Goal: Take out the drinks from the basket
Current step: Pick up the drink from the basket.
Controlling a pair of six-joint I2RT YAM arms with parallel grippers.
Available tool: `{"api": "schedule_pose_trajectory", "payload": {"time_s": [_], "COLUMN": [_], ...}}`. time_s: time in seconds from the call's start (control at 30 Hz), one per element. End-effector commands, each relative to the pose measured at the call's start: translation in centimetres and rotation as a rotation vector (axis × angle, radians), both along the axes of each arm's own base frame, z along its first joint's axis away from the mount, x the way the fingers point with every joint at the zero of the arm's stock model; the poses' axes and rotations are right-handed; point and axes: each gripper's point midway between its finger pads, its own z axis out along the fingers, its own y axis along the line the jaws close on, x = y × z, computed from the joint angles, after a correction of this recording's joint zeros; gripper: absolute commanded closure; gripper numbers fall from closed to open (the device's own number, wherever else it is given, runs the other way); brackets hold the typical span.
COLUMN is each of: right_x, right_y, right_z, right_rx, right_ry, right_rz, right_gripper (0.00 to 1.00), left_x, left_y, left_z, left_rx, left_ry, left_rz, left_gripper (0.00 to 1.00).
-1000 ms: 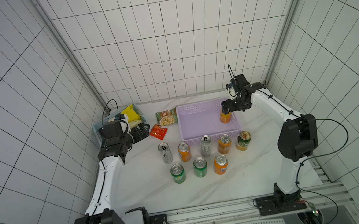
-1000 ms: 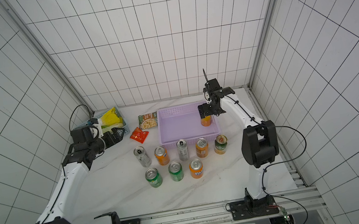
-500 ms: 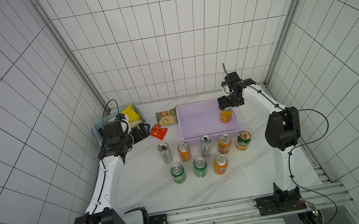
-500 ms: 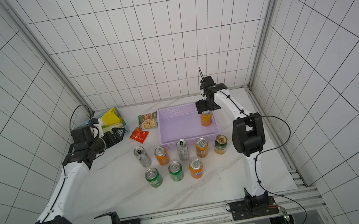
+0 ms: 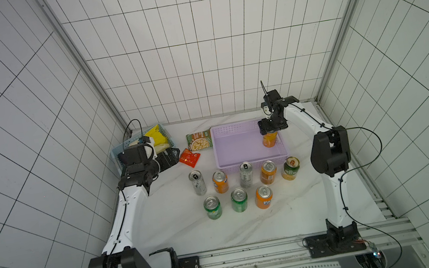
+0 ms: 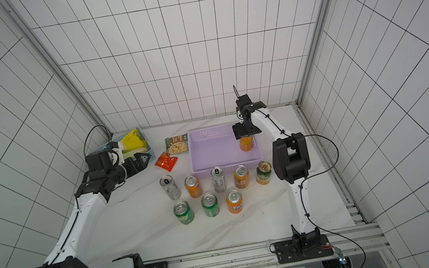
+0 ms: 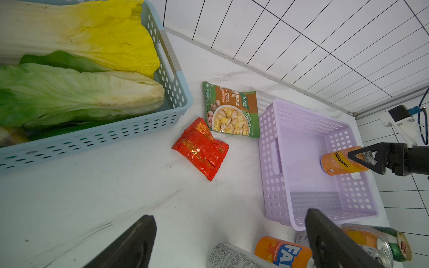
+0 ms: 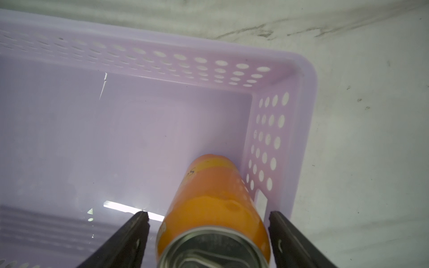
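One orange drink can [image 5: 269,140] [image 6: 247,144] [image 7: 336,162] [image 8: 216,197] stands upright in the right-hand end of the lilac basket [image 5: 229,144] [image 6: 210,150] [image 7: 301,150] [image 8: 116,127]. My right gripper [image 5: 270,130] [image 6: 246,134] [image 8: 209,215] reaches down over the can's top, open, one finger on each side with a small gap to the can. Several other drink cans [image 5: 220,181] [image 6: 193,186] stand in two rows on the table in front of the basket. Over by the light blue basket, my left gripper [image 5: 168,157] [image 6: 142,160] [image 7: 229,214] is open and holds nothing.
A light blue basket [image 5: 119,153] [image 7: 162,116] of cabbage sits at the back left. A green snack packet [image 5: 199,140] [image 7: 232,111] and a red one [image 5: 189,158] [image 7: 200,148] lie between the two baskets. The can rows stand close to the lilac basket's front wall.
My right arm has folded in, and its gripper has shifted slightly left and settled round the orange can's top, with the jaws narrowing. The left arm has not moved.
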Motion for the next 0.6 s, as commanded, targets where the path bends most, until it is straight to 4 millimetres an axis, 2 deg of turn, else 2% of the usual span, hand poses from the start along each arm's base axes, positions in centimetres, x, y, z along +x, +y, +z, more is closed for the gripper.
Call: {"api": "schedule_pose_trajectory", "payload": {"time_s": [0.0,0.3,0.57], "right_x": [0.3,0.4,0.5], "right_y": [0.4,0.3,0.2], "right_z": [-0.4,-2.2,-2.0], "right_rx": [-0.019,-0.035,-0.042], "right_ry": [0.007,0.036,0.029], "right_rz": [0.015,0.012,0.009], "right_gripper": [0.17,0.19,0.27], "left_x": [0.3,0.3,0.3], "left_y": [0.0,0.0,0.0], "left_z": [0.5,0.5,0.5], "left_rx": [-0.001,-0.003,-0.004], "left_ry": [-0.018,-0.019,-0.018], "left_rz": [-0.007,-0.009,-0.010], "left_gripper": [0.02,0.02,0.02]}}
